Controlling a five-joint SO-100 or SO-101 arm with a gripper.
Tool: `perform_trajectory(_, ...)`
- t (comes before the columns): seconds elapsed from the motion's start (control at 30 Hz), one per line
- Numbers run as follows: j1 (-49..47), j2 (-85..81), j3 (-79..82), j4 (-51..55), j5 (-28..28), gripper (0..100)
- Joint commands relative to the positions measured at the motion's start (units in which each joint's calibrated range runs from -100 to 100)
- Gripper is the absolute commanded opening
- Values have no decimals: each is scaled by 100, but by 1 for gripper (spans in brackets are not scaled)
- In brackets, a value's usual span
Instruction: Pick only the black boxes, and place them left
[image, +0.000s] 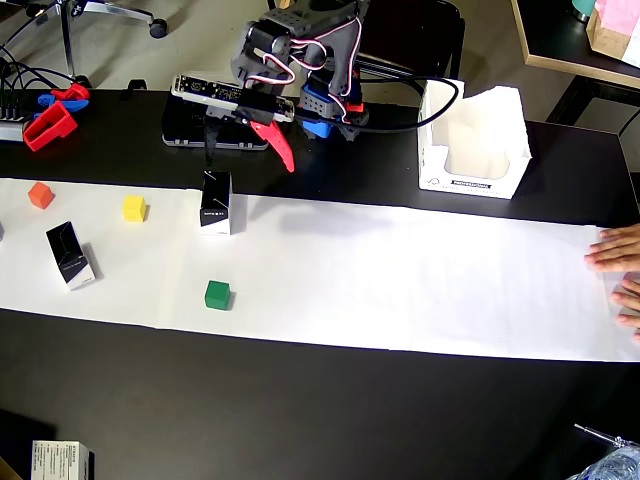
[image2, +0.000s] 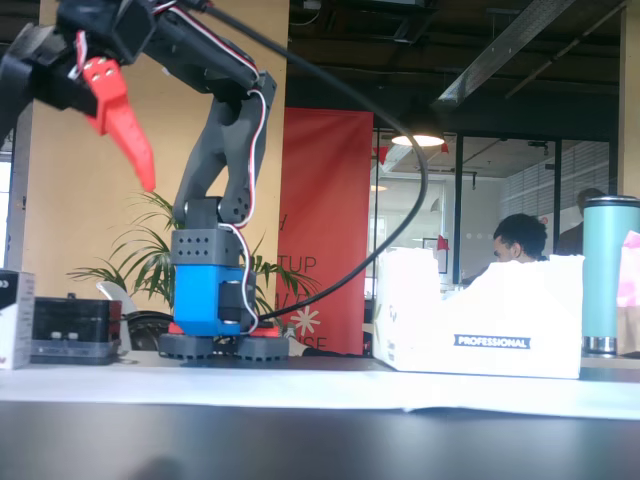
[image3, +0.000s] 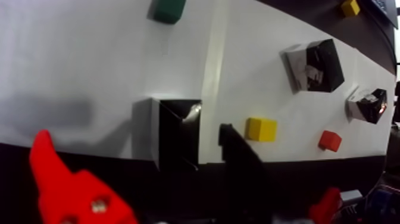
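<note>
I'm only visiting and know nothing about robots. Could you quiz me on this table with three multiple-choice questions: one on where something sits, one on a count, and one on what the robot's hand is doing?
1. Where is the green cube?
A) on the white paper
B) on the floor
C) stacked on another cube

2. How many small coloured cubes are there?
A) two
B) four
C) five

3. The robot's hand is:
A) open and empty
B) shut on a cube
C) shut on a pen

Answers:
1 A: it sits alone on the white paper.
2 B: the orange cube, the two yellow cubes and the green one.
3 A: in the wrist view its fingers stand apart and grip nothing.
</note>
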Motion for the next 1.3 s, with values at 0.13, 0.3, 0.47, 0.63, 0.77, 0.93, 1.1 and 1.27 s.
perform_trajectory(0.13, 130, 728, -249, -76, 22, 53)
perform_trajectory(0.3, 60, 815, 558, -625, 17, 53)
perform_trajectory(0.47, 69, 863, 1391, -1714, 22, 53)
perform_trajectory(0.63, -87, 871, 2206, -2159, 17, 53)
perform_trajectory(0.77, -503, 1013, 2933, -2413, 17, 47)
perform_trajectory(0.93, -1282, 981, 2880, -2429, -862, 15)
perform_trajectory(1.1, -1923, -149, 3013, -2294, -1125, 12)
perform_trajectory(1.27, -2720, -2164, 2845, -386, -1483, 12)
